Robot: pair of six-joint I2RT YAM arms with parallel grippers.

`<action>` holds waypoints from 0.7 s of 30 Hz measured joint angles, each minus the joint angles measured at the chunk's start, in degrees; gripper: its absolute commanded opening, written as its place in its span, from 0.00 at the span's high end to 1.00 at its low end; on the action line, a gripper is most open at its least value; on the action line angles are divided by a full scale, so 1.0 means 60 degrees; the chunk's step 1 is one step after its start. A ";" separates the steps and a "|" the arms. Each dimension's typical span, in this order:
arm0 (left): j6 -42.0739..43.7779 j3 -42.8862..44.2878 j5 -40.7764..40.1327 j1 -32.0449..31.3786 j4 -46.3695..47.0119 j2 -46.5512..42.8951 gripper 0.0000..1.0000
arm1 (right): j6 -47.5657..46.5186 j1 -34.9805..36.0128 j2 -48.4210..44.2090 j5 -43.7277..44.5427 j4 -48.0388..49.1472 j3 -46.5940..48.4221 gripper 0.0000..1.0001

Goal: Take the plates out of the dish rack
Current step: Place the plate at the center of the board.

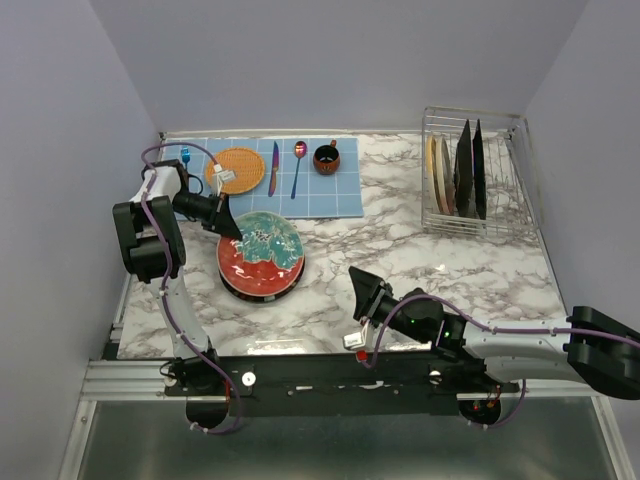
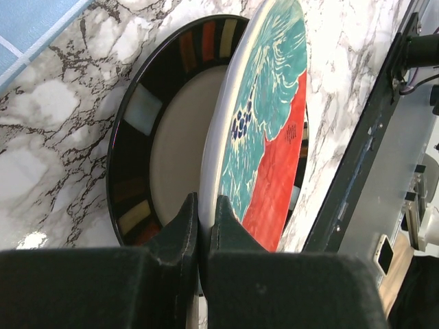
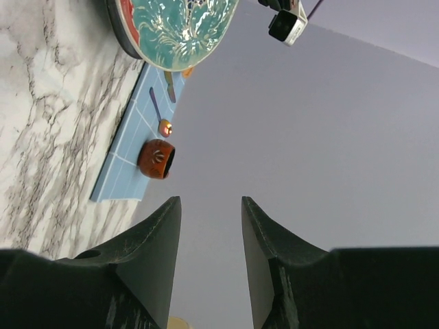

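Right hand [image 1: 360, 292], near edge of tabletop [image 1: 400, 240]: jaws half apart, holding nothing. Left hand [image 2: 206, 202] pinched tight on the left rim of red plate [image 1: 262, 243], which lies over black-rimmed plate [image 2: 178, 130], centre-left. Dish rack [image 1: 510, 190] far right; remaining plates [image 1: 465, 170] upright inside.

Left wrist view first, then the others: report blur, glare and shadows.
Left wrist view: black left fingers soft, round red plate with teal centre sharp, glare patch on the veined marble table. Right wrist view: right fingers dark, that plate glinting. Top external view: even light, faint shadows.
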 measured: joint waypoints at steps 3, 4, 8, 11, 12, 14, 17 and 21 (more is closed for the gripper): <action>0.0044 -0.0073 0.0000 0.0029 -0.0022 0.0004 1.00 | -0.0004 0.0000 0.0004 0.0000 0.0004 0.0000 0.52; 0.0080 -0.0102 0.0000 0.0040 -0.0040 0.0004 1.00 | -0.0004 0.0000 0.0004 0.0000 0.0004 0.0000 0.52; 0.0178 -0.0189 0.0000 0.0080 -0.0124 0.0062 1.00 | -0.0011 0.0000 0.0004 0.0000 0.0004 0.0000 0.52; 0.0211 -0.0226 0.0000 0.0098 -0.0178 0.0149 1.00 | -0.0051 0.0000 0.0007 0.0000 0.0004 0.0000 0.52; 0.0215 -0.0240 0.0000 0.0098 -0.0197 0.0178 1.00 | -0.0066 0.0000 0.0015 0.0000 0.0004 0.0000 0.52; 0.0244 -0.0251 0.0000 0.0098 -0.0248 0.0237 1.00 | -0.0076 0.0000 0.0044 -0.0004 0.0004 0.0000 0.53; 0.0248 -0.0259 0.0000 0.0098 -0.0310 0.0346 1.00 | -0.0091 0.0000 0.0109 -0.0004 0.0004 0.0000 0.53; 0.0240 -0.0259 0.0047 0.0098 -0.0353 0.0503 1.00 | -0.0135 0.0000 0.0178 -0.0004 0.0004 0.0000 0.53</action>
